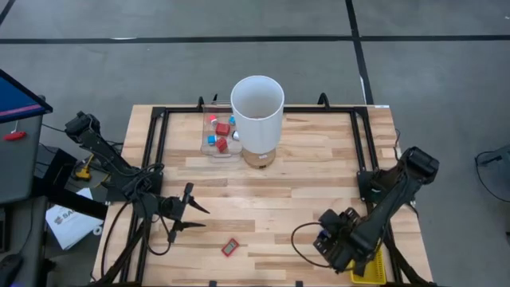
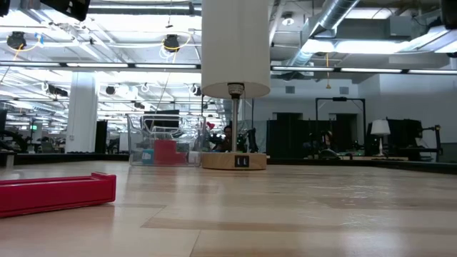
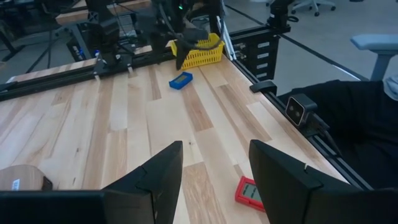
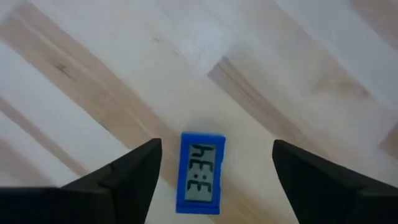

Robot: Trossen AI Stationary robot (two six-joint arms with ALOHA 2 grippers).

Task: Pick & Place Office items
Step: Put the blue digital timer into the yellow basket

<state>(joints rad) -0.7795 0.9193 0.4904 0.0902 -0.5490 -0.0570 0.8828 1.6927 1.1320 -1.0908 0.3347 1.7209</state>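
Observation:
A blue office item with a small grey display (image 4: 201, 173) lies flat on the table near the right front; the left wrist view shows this blue item (image 3: 181, 80) too. My right gripper (image 4: 216, 152) hovers above it, pointing down and open, one finger on each side without touching. A red office item (image 1: 230, 248) lies flat near the front edge, also seen in the low view (image 2: 57, 193). My left gripper (image 1: 195, 217) stands open above the table at the left, empty, with the red item (image 3: 252, 191) just ahead of it.
A clear box (image 1: 219, 135) with several red and blue items stands at the far middle, beside a tall white cylinder on a round wooden base (image 1: 257, 119). A yellow mesh basket (image 1: 370, 267) sits at the front right corner. Black rails (image 1: 151, 143) frame the table.

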